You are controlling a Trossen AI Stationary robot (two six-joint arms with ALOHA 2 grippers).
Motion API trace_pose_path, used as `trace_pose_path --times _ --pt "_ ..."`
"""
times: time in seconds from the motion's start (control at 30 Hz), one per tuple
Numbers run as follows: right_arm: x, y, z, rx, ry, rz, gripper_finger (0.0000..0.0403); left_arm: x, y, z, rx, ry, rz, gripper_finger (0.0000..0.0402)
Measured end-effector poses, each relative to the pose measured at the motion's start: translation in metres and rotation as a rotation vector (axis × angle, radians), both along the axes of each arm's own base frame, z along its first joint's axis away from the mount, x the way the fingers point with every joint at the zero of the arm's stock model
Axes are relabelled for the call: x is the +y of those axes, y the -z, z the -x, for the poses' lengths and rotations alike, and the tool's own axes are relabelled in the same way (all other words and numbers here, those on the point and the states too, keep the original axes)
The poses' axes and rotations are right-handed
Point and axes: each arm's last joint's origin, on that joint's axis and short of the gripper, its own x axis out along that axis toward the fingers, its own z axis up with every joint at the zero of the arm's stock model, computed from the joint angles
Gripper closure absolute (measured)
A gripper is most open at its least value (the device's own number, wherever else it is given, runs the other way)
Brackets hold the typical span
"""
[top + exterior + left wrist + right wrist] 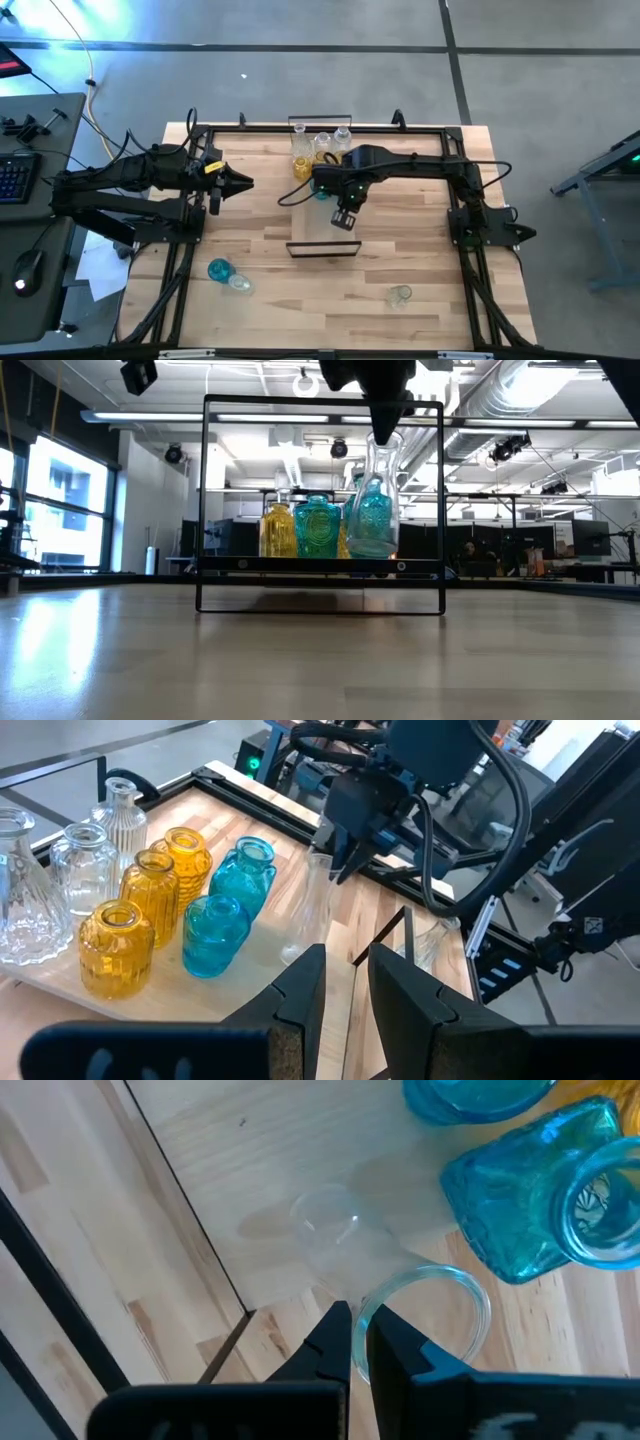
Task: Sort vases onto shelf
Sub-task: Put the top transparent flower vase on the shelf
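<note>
The shelf [312, 225] lies across the table's middle, a light board between black end frames. Several vases stand on its far part: clear [85, 865], amber [150, 895] and teal [215, 935]. My right gripper [357, 1320] hangs over the shelf, pointing down, shut on a clear vase [305, 910] beside the teal ones. The clear vase's base [372, 550] is at the board's level; whether it rests there I cannot tell. My left gripper [347, 955] waits at the table's left, level, open and holding nothing. My right gripper pinches the clear vase's rim [372, 1302] on one side of the mouth, one finger inside the neck and one outside. The fingers come from above, pointing down. The vase hangs upright below them, right next to a teal vase [540, 1190].
Three more vases lie on the table near its front edge: a teal one [218, 268], a clear one [240, 283] beside it, and another clear one [400, 295] toward the right. The near part of the shelf board [250, 1170] is bare.
</note>
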Motion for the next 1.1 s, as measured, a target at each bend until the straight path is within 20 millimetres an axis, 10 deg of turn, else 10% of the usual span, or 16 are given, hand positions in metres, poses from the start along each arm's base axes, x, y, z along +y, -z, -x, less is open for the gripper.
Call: trace_pose_path --times 1.1 --pt "-0.004 0.013 -0.010 0.022 -0.028 0.004 0.0403 0.000 0.000 0.000 0.000 0.000 0.001 0.0330"
